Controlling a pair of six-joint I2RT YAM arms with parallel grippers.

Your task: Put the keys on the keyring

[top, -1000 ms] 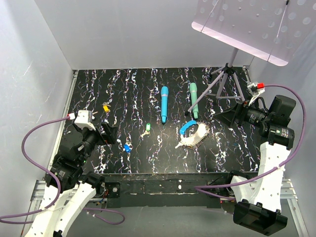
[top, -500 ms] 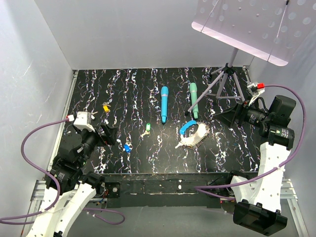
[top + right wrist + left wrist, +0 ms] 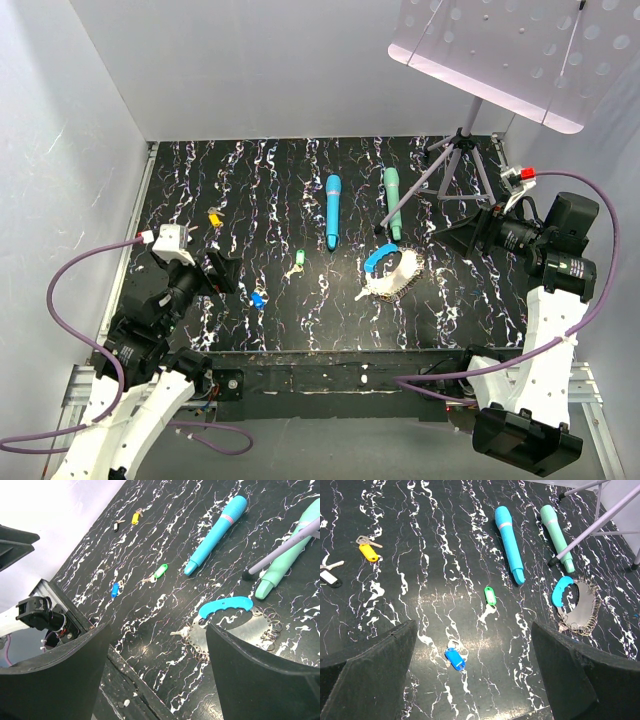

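The keyring point(image 3: 390, 270), a curved metal plate with a blue handle and small wire rings, lies right of centre on the black mat; it also shows in the left wrist view point(image 3: 561, 590) and the right wrist view point(image 3: 225, 607). A blue key point(image 3: 257, 298), a green key point(image 3: 298, 259) and a yellow key point(image 3: 213, 216) lie apart on the mat. My left gripper point(image 3: 222, 272) is open and empty, above and just left of the blue key point(image 3: 455, 658). My right gripper point(image 3: 470, 232) is open and empty, right of the keyring.
A blue wand point(image 3: 332, 210) and a teal wand point(image 3: 393, 200) lie behind the keyring. A tripod stand point(image 3: 455, 160) rises at the back right, one leg tip by the teal wand. A black-tagged key point(image 3: 330, 577) lies near the yellow key point(image 3: 368, 552).
My left arm has shifted very slightly. The keys, keyring and right arm have not moved.
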